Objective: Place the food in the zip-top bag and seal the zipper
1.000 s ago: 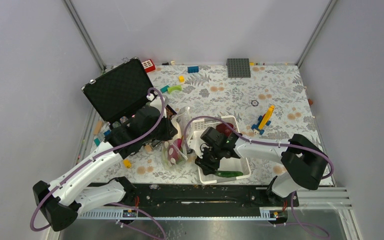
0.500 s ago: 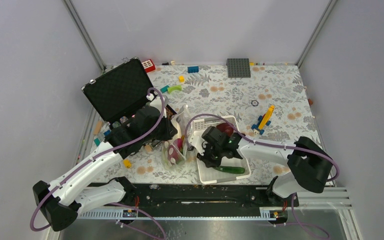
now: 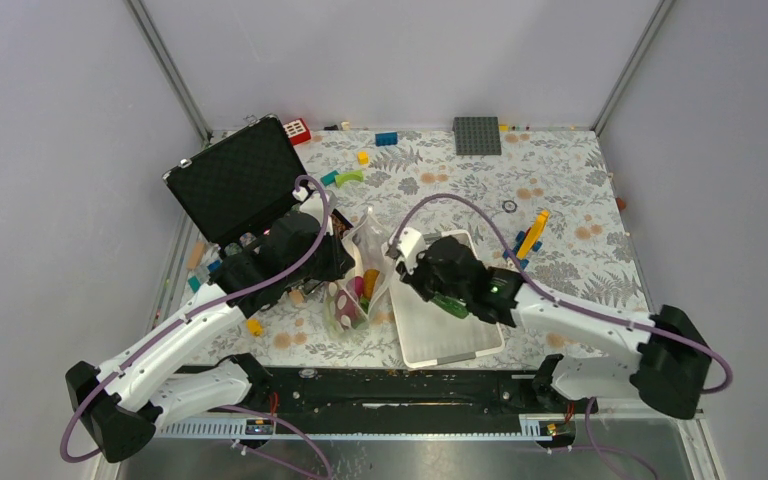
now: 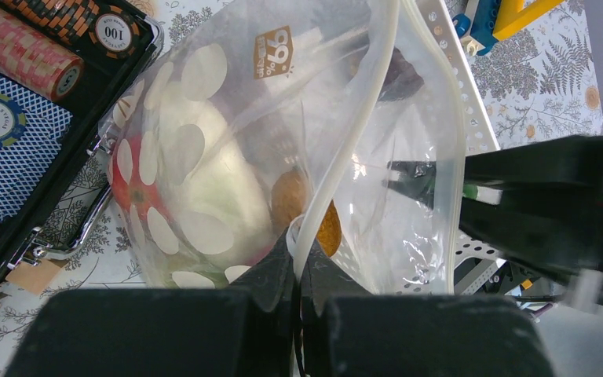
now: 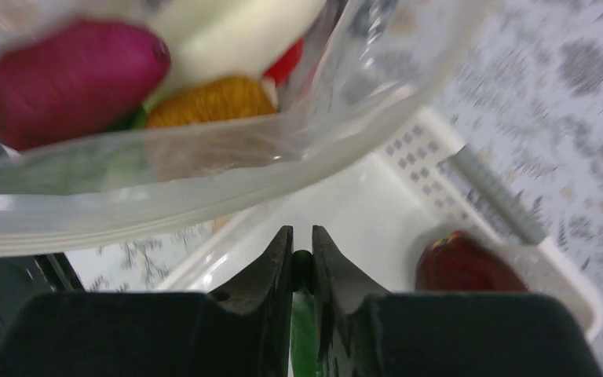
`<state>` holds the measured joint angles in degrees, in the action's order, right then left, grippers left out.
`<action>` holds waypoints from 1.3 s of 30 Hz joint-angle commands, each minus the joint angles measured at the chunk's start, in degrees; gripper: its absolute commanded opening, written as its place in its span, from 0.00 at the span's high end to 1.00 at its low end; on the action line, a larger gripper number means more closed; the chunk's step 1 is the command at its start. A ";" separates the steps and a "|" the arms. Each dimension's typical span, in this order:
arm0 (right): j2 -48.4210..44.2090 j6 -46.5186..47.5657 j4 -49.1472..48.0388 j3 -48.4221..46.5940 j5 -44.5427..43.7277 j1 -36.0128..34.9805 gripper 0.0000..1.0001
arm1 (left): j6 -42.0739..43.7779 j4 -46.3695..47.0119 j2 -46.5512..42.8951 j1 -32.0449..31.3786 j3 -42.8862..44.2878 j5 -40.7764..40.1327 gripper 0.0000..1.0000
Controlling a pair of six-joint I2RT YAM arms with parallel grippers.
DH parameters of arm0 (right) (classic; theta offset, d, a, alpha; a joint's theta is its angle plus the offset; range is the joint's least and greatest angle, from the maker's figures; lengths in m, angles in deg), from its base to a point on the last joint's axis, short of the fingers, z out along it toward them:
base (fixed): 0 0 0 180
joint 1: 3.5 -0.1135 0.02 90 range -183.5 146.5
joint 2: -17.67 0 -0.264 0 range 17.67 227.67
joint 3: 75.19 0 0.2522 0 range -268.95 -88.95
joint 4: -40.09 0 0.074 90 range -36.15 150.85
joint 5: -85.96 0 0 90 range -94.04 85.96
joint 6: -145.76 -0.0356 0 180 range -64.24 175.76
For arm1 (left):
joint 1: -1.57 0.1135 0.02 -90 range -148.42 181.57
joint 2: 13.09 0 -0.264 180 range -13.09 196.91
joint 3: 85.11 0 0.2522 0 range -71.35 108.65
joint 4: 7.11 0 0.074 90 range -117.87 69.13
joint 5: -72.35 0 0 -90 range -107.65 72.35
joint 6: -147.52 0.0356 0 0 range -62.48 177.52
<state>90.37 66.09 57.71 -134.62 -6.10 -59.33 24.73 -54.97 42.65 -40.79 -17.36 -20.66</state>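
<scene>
From above, the left arm is reaching up from the near left corner and bending in toward the middle of the counter (image 3: 560, 180). The left pincer (image 3: 346, 265) is pinching the edge of the zip-top bag (image 3: 362, 270). The bag is standing just left of the white basket (image 3: 450, 345). The right arm is stretching long and low from the near right corner. The right pincer (image 3: 418, 275) is pinching the long green pepper (image 3: 452, 304) over the basket and pointing at the bag.

In the left wrist view, the left pincer (image 4: 298, 271) is pressing together on the white zipper (image 4: 361, 133) at the bag's (image 4: 228, 118) mouth. A red tomato (image 4: 124, 184) and a brown oval (image 4: 286, 200) are sitting inside. The right pincer (image 4: 408, 177) is coming in from the right. Poker chips (image 4: 39, 55) are lying in a black case (image 4: 63, 204) on the left.

In the right wrist view, the right pincer (image 5: 302, 247) is squeezing the pepper (image 5: 304, 345) tight. The bag's (image 5: 204, 188) open mouth is just ahead. A purple sweet potato (image 5: 71, 82), a white radish (image 5: 235, 27), the brown oval (image 5: 212, 102) and the tomato (image 5: 286, 69) are showing inside. A dark-red bulb (image 5: 467, 263) is lying in the basket (image 5: 377, 212).
</scene>
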 commanded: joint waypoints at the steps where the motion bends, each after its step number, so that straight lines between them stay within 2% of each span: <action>1: -8.96 -3.29 -17.43 3.86 -2.14 -0.33 1.00 | 0.21 1.76 -0.67 0.27 2.24 -0.27 1.00; 5: -14.49 -3.82 -29.46 7.90 -1.96 -0.28 1.00 | 0.02 1.85 -0.72 0.24 2.24 -0.03 1.00; 9: -16.80 -4.89 -37.13 7.96 -0.33 -0.33 1.00 | -0.16 2.02 -0.69 0.24 2.13 -0.06 1.00; 15: -14.86 -5.67 -46.35 3.98 -0.36 -0.32 1.00 | -0.23 2.03 -0.21 0.26 2.24 -0.51 1.00; 20: -10.95 -9.86 -56.36 0.35 0.13 -0.28 1.00 | -0.25 2.02 -0.19 0.20 2.18 -0.49 1.00; 27: -1.60 -18.98 -61.89 -4.46 -2.34 -0.33 1.00 | -0.16 2.03 -0.80 0.27 1.64 -0.66 1.00; 35: 2.75 -22.58 -66.29 -0.99 -7.80 -2.33 1.00 | -0.25 1.88 -1.33 0.24 1.64 -0.69 1.00; 39: 2.59 -24.12 -65.32 1.54 -9.47 -4.04 1.00 | -0.36 1.85 -1.57 0.25 1.64 -0.85 1.00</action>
<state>93.37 44.45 -2.90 -134.65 -11.39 -61.47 24.66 -54.97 42.46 -40.79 -17.36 -20.68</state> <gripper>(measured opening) 0.176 0.006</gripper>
